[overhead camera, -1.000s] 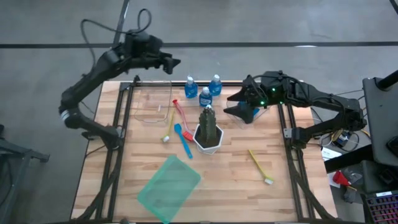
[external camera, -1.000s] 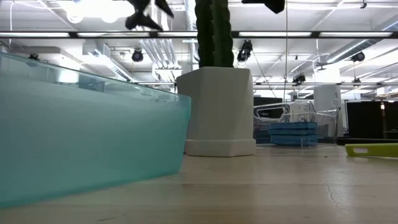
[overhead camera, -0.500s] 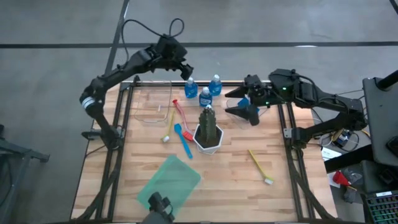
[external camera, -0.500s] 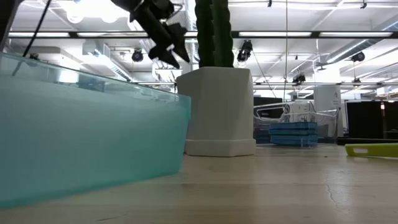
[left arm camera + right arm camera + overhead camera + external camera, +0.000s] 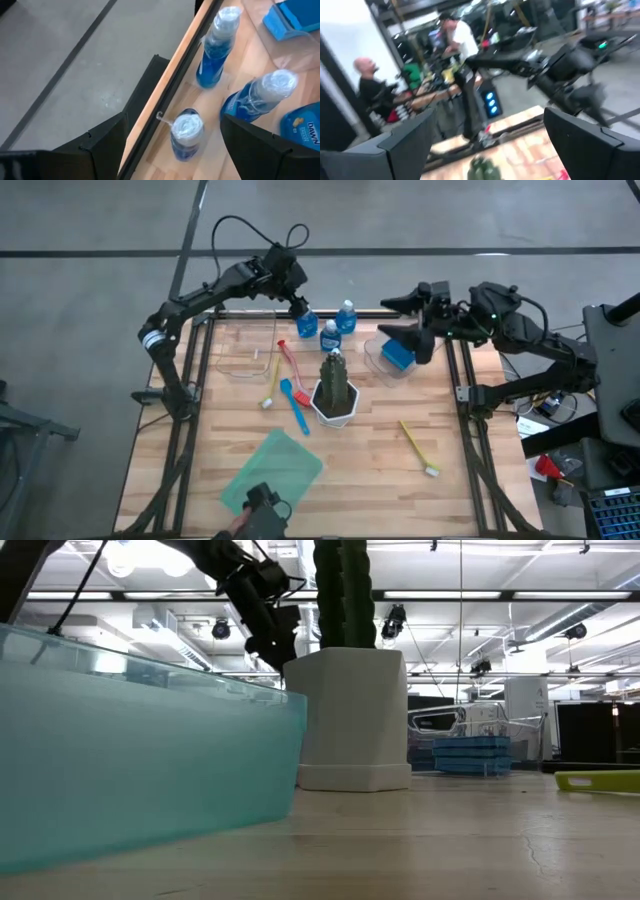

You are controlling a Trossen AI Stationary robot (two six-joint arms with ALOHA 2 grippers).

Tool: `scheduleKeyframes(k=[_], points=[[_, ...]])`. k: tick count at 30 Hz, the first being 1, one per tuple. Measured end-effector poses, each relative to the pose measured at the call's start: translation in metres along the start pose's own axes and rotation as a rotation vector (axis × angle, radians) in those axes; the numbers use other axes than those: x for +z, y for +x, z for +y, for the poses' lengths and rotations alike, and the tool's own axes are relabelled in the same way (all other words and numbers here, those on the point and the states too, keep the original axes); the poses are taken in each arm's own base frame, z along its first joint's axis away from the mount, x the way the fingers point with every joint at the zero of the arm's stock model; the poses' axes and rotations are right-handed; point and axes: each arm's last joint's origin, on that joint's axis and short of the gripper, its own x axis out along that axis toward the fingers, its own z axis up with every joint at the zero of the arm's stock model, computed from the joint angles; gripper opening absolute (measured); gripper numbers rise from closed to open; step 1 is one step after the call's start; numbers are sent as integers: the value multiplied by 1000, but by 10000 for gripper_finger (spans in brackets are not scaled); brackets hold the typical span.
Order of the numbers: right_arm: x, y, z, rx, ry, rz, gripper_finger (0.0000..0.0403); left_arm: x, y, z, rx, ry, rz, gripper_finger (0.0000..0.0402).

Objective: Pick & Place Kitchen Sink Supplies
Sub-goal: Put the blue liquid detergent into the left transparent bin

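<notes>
The left gripper (image 5: pixel 300 307) has its jaws spread wide and empty, poised right over the bottles at the far edge of the worktop (image 5: pixel 360 470). Through its wrist camera three blue bottles (image 5: pixel 186 136) with white caps stand close together between its two dark fingers (image 5: pixel 100 145). The right gripper (image 5: pixel 405 332) hangs above the far right corner, jaws parted and holding nothing, high above a clear container (image 5: pixel 388 366) with a blue sponge (image 5: pixel 397 354) inside.

Toward the middle a cactus (image 5: pixel 335 377) stands in a white pot (image 5: pixel 333 412). Beside it lie a red brush (image 5: pixel 293 369), a yellow brush (image 5: pixel 270 386) and a blue brush (image 5: pixel 295 406). A lime brush (image 5: pixel 418 447) lies alone near the right edge. A green bin (image 5: pixel 272 475) rests at the near edge.
</notes>
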Motion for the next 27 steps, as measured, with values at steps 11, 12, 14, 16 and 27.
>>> scheduleKeyframes(k=[11, 12, 14, 16, 27], points=[[6, 4, -3, -122, 2, -107, 366, -6, 0, 3, 10, 54, 53, 307], [6, 5, -3, -125, 3, -112, 366, -6, 0, 3, 9, 62, 58, 307], [6, 5, -3, -123, 7, -116, 366, -7, 0, 3, 8, 66, 62, 307], [6, 7, -2, -120, 7, -120, 366, -7, 1, 3, 8, 74, 60, 307], [4, 10, -3, -125, 13, -103, 366, -14, 32, 0, -90, 99, 108, 307]])
